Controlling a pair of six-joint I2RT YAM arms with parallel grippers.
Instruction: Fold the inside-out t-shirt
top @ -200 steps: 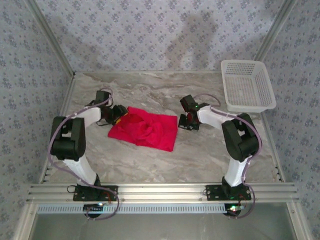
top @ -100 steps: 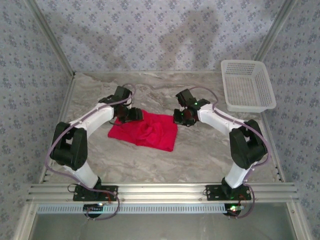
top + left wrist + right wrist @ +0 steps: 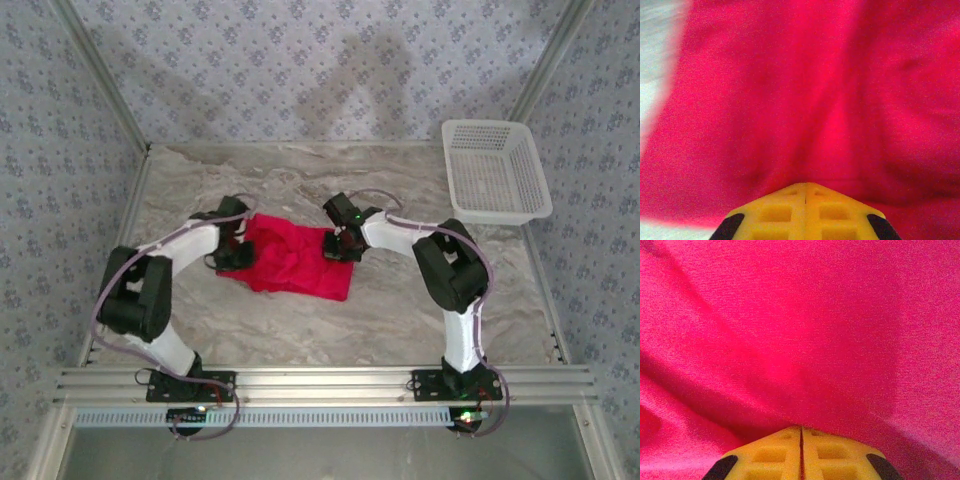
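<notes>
The inside-out t-shirt (image 3: 292,260) is a bright red, crumpled patch in the middle of the table. My left gripper (image 3: 236,254) sits low on its left edge. In the left wrist view the yellow fingers (image 3: 785,212) are pressed together at the left gripper's tip (image 3: 806,185), and creases in the red cloth (image 3: 815,90) run in toward it. My right gripper (image 3: 338,245) is on the shirt's far right corner. In the right wrist view its tip (image 3: 801,428) is nearly shut, with a thin red line of cloth (image 3: 815,325) between the fingers.
A white plastic basket (image 3: 496,172) stands at the table's back right corner. Patterned walls close in the back and both sides, and a metal rail (image 3: 320,382) runs along the near edge by the arm bases. Bare marble tabletop (image 3: 400,320) lies in front of the shirt.
Both arms moved inward onto the shirt. The left gripper came down to its left edge and closed; the right slid left onto the far right corner. The shirt is about as wide as before.
</notes>
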